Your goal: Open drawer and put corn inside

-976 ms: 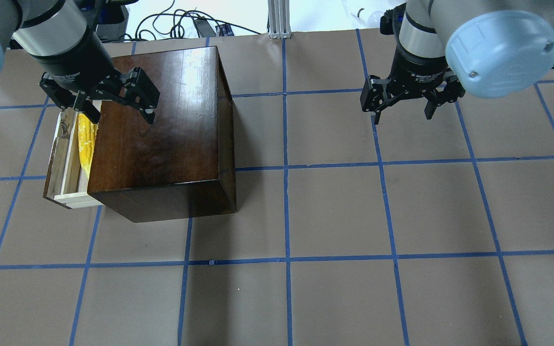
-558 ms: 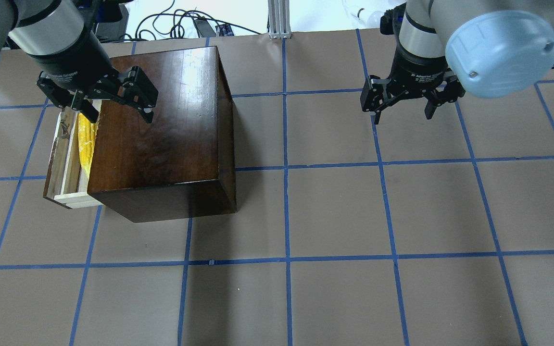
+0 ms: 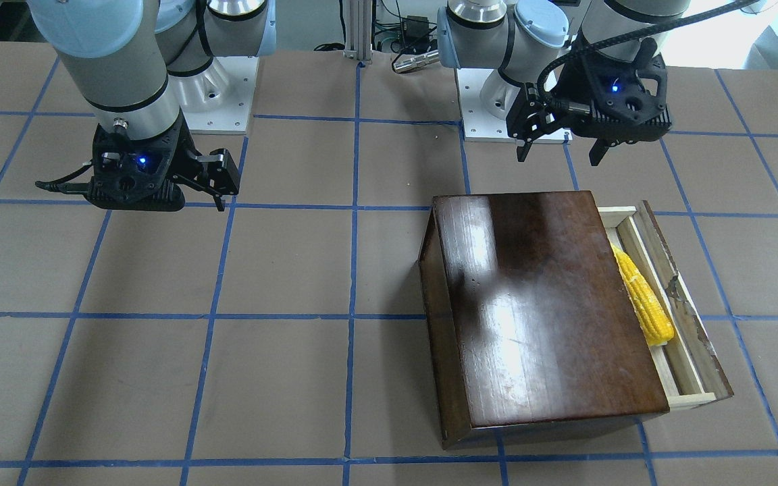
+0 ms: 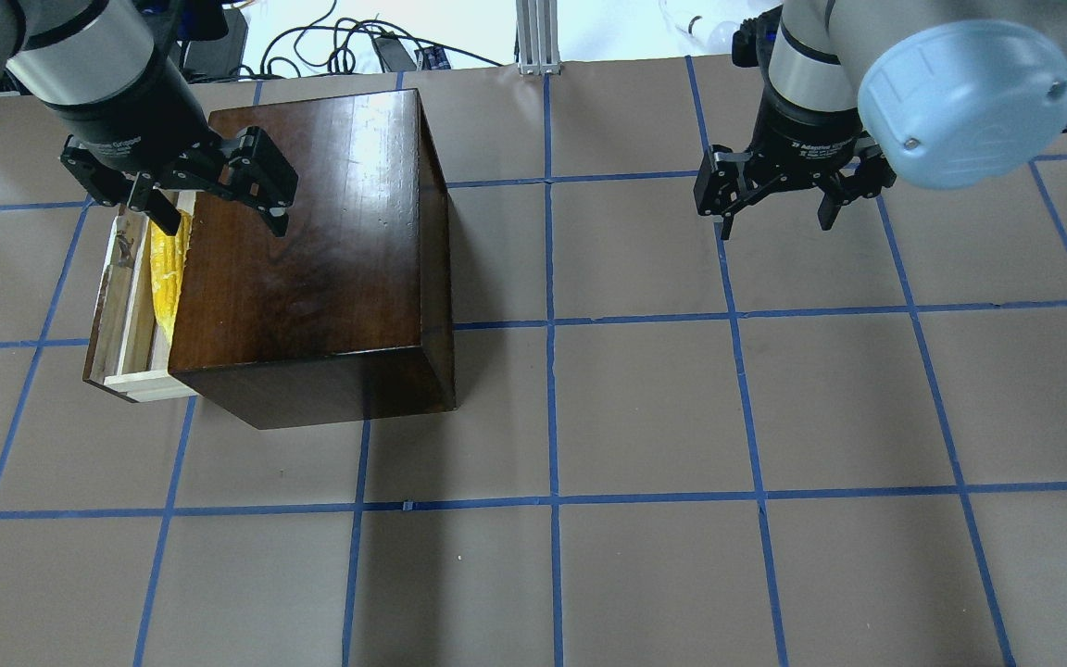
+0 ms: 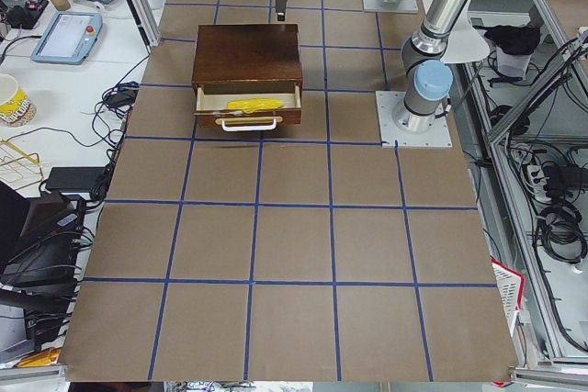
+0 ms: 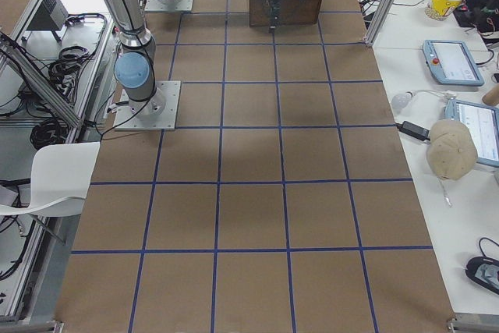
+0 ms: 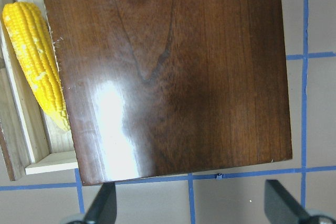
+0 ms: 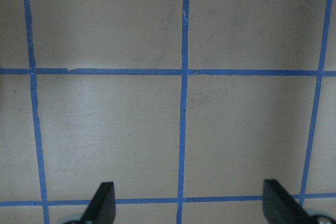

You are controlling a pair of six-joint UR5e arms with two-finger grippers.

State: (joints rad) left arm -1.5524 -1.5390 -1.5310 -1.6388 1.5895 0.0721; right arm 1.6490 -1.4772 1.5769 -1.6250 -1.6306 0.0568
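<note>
The left gripper [image 4: 219, 218] hangs empty, fingers apart, over the wooden box [image 4: 311, 241], the corn [image 4: 166, 269] in the pulled-out drawer [image 4: 121, 306] below its outer finger; the right gripper [image 4: 774, 218] is likewise spread.

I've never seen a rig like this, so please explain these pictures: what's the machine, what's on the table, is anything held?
These are two robot arms at a table covered in brown paper with blue tape lines. One camera looks down from behind the robot, one faces it, two look from the table's ends, and one sits on each wrist. On the table stands a dark wooden box; its drawer is pulled out, with a yellow corn cob lying inside. The left gripper hovers open above the box; the right gripper hangs open over the table. Nothing is held.
</note>
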